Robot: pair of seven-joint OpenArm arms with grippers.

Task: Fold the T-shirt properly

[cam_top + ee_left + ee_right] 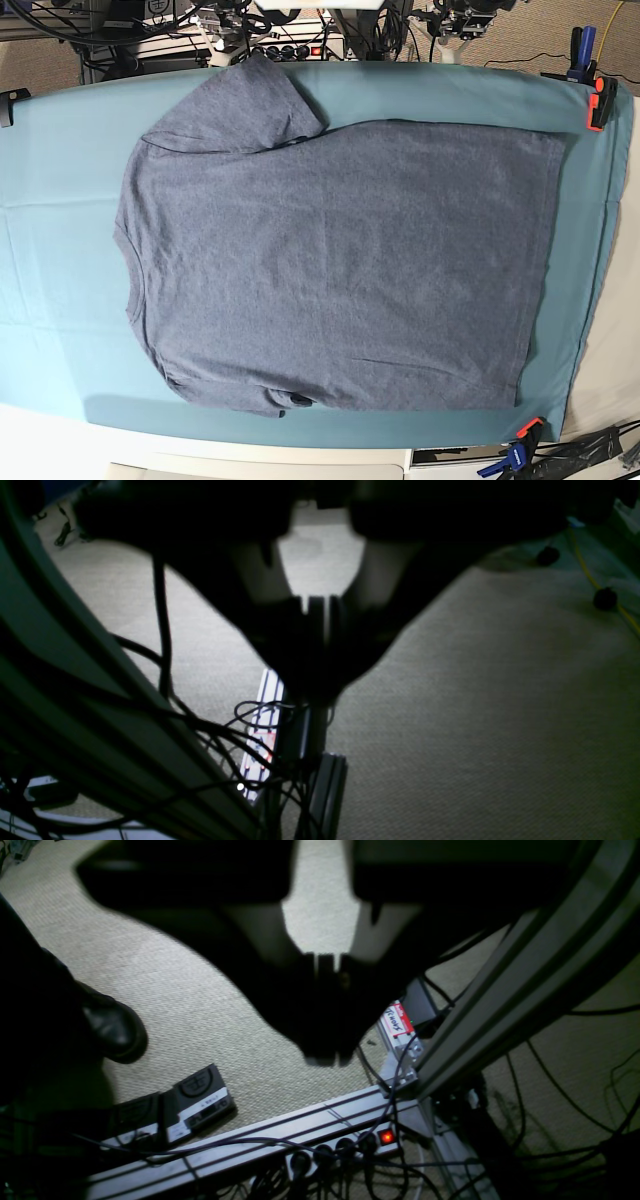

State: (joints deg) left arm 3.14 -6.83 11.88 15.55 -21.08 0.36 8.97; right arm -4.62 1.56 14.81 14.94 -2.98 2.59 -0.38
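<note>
The T-shirt (340, 260) lies flat and blue-grey on the teal cloth in the base view, plain side up. Its neck is at the left and its hem at the right. The far sleeve (250, 100) spreads out toward the top edge, while the near sleeve (275, 400) is tucked in at the bottom. Neither wrist view shows the shirt. My left gripper (312, 695) hangs shut over the carpet beside the table frame, with nothing between its fingers. My right gripper (325, 1057) is likewise shut and empty above the floor. Both grippers appear at the top edge of the base view.
The teal table cloth (60, 200) is held by orange clamps (598, 100) (525, 432). Below the right gripper are a power strip (345, 1142), foot pedals (200, 1097), a black shoe (112, 1027) and the aluminium frame (525, 980). Cables (200, 725) hang near the left gripper.
</note>
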